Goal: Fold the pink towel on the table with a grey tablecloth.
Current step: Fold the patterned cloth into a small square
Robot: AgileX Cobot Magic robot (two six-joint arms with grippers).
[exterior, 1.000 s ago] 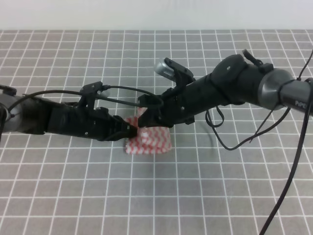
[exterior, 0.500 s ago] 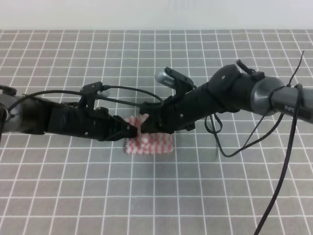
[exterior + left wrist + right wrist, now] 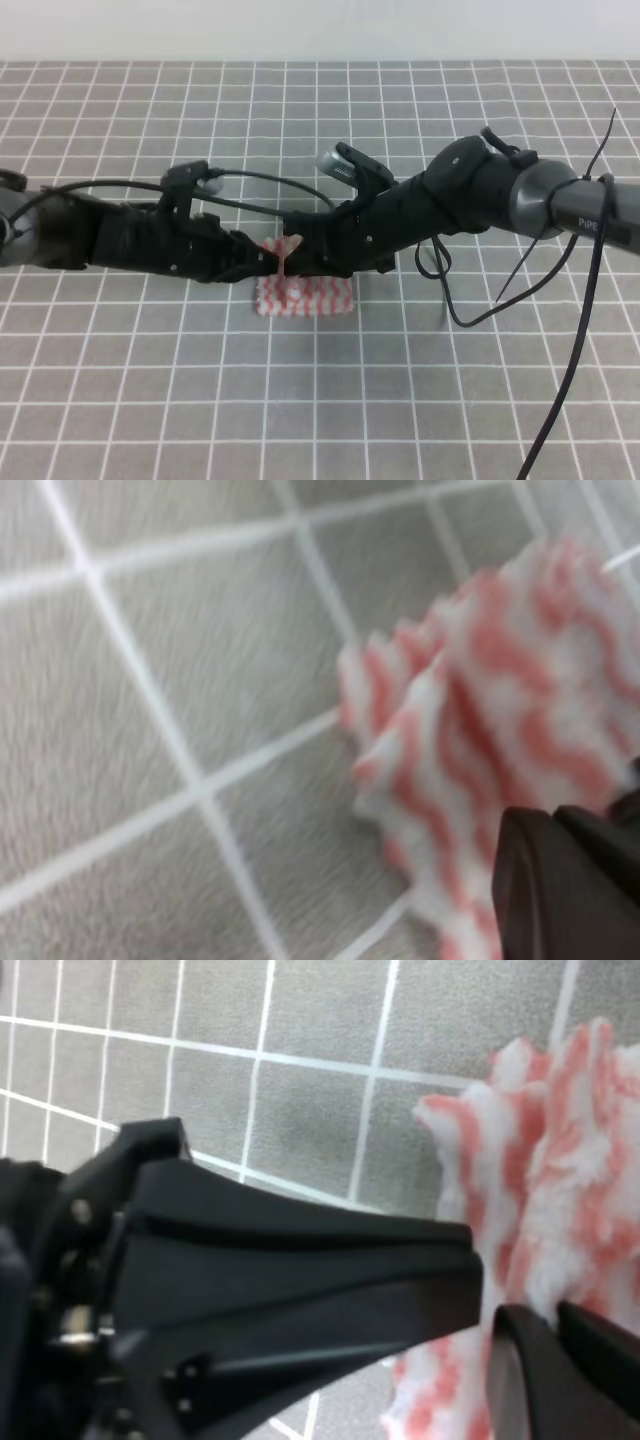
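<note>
Both end effectors [image 3: 283, 262] pinch the pink towel [image 3: 305, 295]; its long axis lies left-right

Pale wall [image 3: 320, 30] — far edge — plain

Pink towel [image 3: 303, 295], pink-white wavy stripes, zigzag edges, folded small on grey gridded tablecloth [image 3: 400, 400]; one corner lifted between both gripper tips.

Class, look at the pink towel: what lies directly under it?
Under the pink towel is the table with a grey tablecloth, its white grid showing all around. The cloth beneath the towel is covered, and both end effectors, left and right, hide its far edge.
</note>
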